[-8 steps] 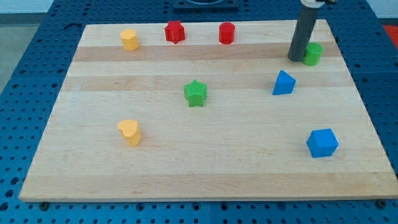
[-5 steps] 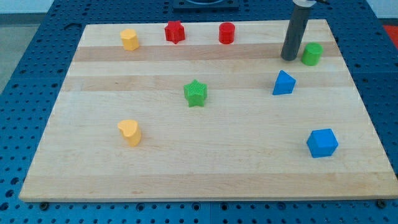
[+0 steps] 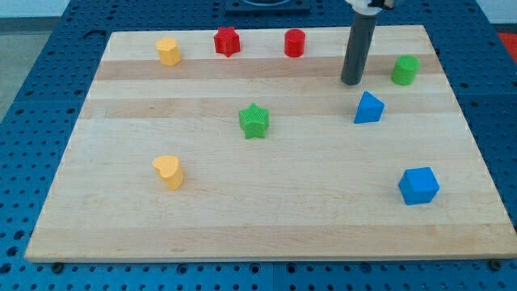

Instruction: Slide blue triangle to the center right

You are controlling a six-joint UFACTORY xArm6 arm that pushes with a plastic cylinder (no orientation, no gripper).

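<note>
no pincer here; my tip [image 3: 351, 82] sits just above-left of the blue triangle [image 3: 368, 107]. best drop to its left, then push rightward.

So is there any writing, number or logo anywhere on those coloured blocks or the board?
None can be read: the wooden board is bare wood grain.
The blocks, such as the blue triangle and green star, carry no marks.
My tip, just above and left of the triangle, is plain dark.
</note>
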